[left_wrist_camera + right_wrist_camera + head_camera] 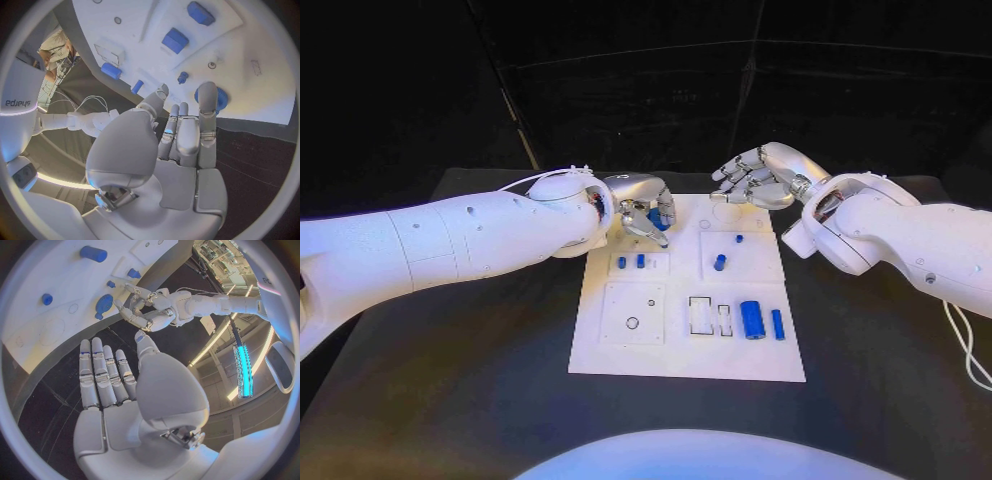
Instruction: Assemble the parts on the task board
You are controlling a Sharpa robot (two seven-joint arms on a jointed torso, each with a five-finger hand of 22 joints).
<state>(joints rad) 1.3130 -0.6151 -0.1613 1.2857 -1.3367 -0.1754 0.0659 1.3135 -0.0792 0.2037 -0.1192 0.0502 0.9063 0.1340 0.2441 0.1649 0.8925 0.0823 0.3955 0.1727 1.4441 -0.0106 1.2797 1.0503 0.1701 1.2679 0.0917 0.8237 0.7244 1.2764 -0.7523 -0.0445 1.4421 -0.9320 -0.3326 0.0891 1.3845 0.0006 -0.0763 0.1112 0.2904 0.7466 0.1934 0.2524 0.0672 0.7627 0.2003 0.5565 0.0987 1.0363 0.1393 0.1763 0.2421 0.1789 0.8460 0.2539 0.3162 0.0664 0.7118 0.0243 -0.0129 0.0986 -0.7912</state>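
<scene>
A black surface (473,380) fills the lower half of the head view, its far edge running across the frame's middle. Directly on it lies the white task board (733,360), a rectangular plate set lengthwise at the centre, slightly right of the middle.

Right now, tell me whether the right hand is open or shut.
Open: the right hand holds nothing, fingers straight and apart, off the board.
</scene>
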